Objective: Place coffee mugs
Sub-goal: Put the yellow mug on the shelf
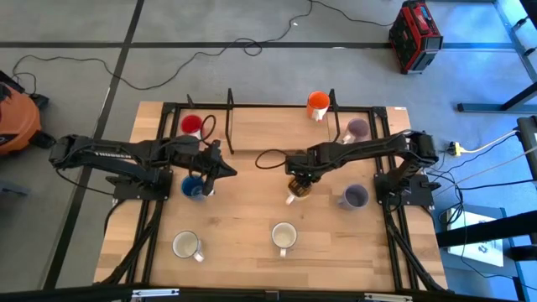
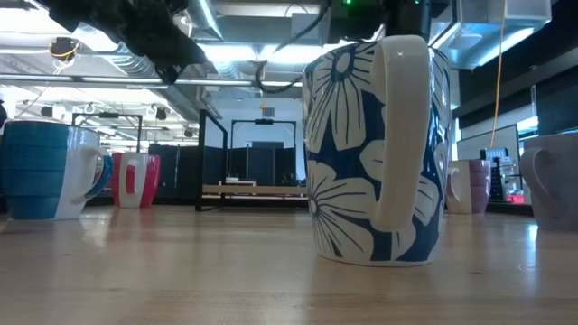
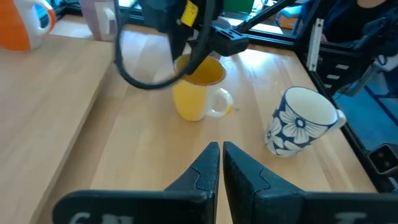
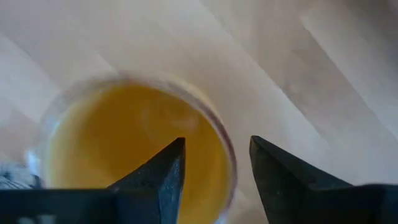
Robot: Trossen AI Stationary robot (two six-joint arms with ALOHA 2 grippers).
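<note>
The right claw (image 1: pixel 300 186) hangs directly over the yellow-orange mug (image 3: pixel 198 93) near the middle of the table (image 1: pixel 252 201), its fingers (image 4: pixel 163 177) parted and straddling the mug's rim, one inside the mouth and one outside; whether they touch the wall cannot be told. That mug stands upright, long axis vertical, mouth up, its pale handle turned toward the table's near edge in the high view. The left claw (image 3: pixel 221 163) is clenched on nothing, held above the table left of centre, just beside the blue mug (image 1: pixel 193 188). The blue-and-white flowered mug (image 2: pixel 375 149) stands upright near the front edge, its handle facing the low camera. A cream mug (image 1: pixel 185 246) stands at the front left. The red mug (image 1: pixel 191 125) and the orange mug (image 1: pixel 317 105) stand at the back, and two dull purple mugs (image 1: pixel 354 196) stand upright on the right side
</note>
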